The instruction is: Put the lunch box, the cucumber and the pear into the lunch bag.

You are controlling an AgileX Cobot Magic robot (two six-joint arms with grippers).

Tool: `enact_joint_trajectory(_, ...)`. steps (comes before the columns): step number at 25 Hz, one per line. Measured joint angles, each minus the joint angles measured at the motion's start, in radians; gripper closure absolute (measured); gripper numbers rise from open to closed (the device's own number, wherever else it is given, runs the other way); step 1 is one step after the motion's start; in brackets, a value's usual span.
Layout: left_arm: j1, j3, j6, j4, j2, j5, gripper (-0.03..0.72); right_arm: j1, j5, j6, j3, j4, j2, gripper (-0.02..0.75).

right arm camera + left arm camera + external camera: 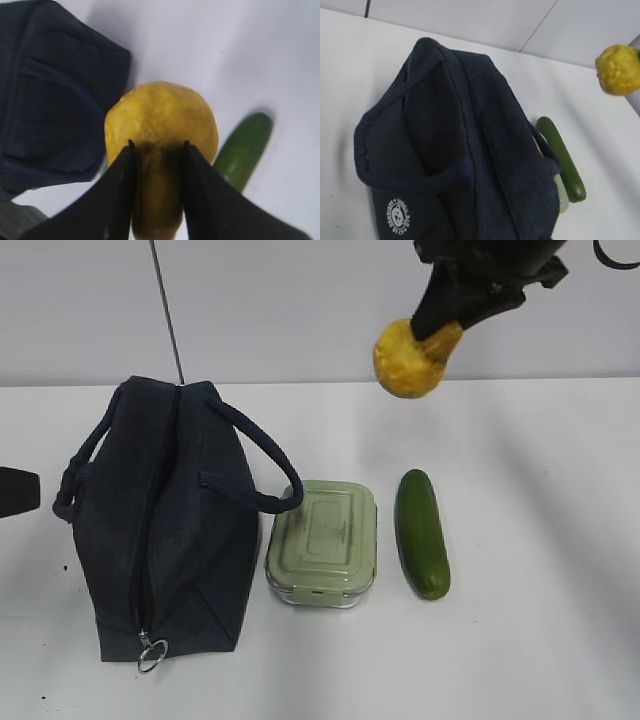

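Observation:
My right gripper [437, 332] is shut on the yellow pear [408, 360] and holds it high above the table, behind the cucumber. In the right wrist view both black fingers [122, 180] clamp the pear [160, 115] at its brownish end. The navy lunch bag [160, 520] lies at the left, its top zipper a narrow line with the ring pull [151, 652] at the near end. The sage-lidded lunch box [323, 540] sits right of the bag. The cucumber [421, 532] lies right of the box. A dark part of my left gripper [15, 490] shows at the left edge; its jaws are hidden.
The white table [540, 640] meets a pale wall at the back. A thin dark cable [167, 310] runs down the wall behind the bag. The left wrist view looks down on the bag [460, 145], the cucumber [561, 157] and the pear [618, 70].

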Motion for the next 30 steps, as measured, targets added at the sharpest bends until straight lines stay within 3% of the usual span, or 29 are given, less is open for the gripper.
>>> enact_joint_trajectory(7,-0.018,0.000,0.143,-0.094,0.224,-0.023,0.328,0.019,0.003,-0.096,-0.014,0.318,-0.004,0.510)
enact_joint_trajectory(13,-0.124,-0.007,0.227,-0.167,0.355,-0.090,0.344,0.085,0.003,-0.152,-0.014,0.421,-0.004,0.511)
enact_joint_trajectory(16,-0.148,-0.007,0.229,-0.179,0.386,-0.121,0.455,0.143,0.003,-0.177,-0.014,0.430,-0.004,0.511)
enact_joint_trajectory(19,-0.148,-0.007,0.229,-0.189,0.390,-0.125,0.638,0.198,-0.008,-0.187,-0.014,0.445,0.001,0.511)
enact_joint_trajectory(20,-0.149,-0.007,0.229,-0.195,0.390,-0.125,0.666,0.211,-0.013,-0.192,-0.016,0.458,0.008,0.511)
enact_joint_trajectory(30,-0.150,-0.007,0.232,-0.223,0.395,-0.125,0.703,0.294,-0.153,-0.274,-0.016,0.626,0.204,0.512)
